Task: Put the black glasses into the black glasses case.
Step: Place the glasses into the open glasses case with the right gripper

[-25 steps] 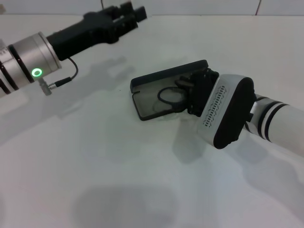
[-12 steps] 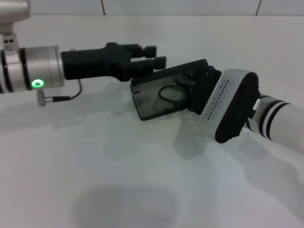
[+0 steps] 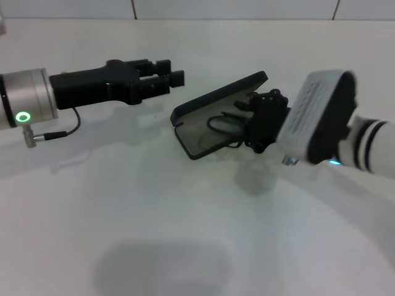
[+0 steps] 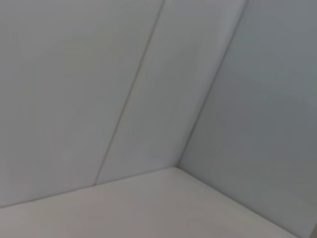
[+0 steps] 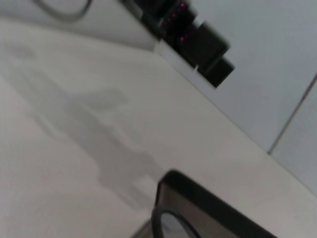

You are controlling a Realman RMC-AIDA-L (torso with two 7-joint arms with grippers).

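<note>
The black glasses case (image 3: 213, 117) sat open on the white table (image 3: 154, 216), a little right of centre and toward the far side, its lid raised at a slant along the far edge and its shallow tray facing the near left. The case looked tipped up off the table on its right end, though the angle made that hard to confirm. The black glasses (image 3: 223, 125) were at the tray, one rounded lens visible against the grey lining, with thin wire parts running to the right toward the right gripper.

The right gripper (image 3: 258, 123) reached in from the right, its black fingers (image 3: 266, 105) at the right end of the case and over the glasses. Whether those fingers were pinching the frame or merely spread around it could not be told from the head view. The right wrist view showed only a corner of the case and the rim of one lens.

The left gripper (image 3: 166, 79) hung above the table to the left of the case, apart from it and pointing right. Its fingers (image 3: 162, 65) were partly open, with nothing between them.
</note>
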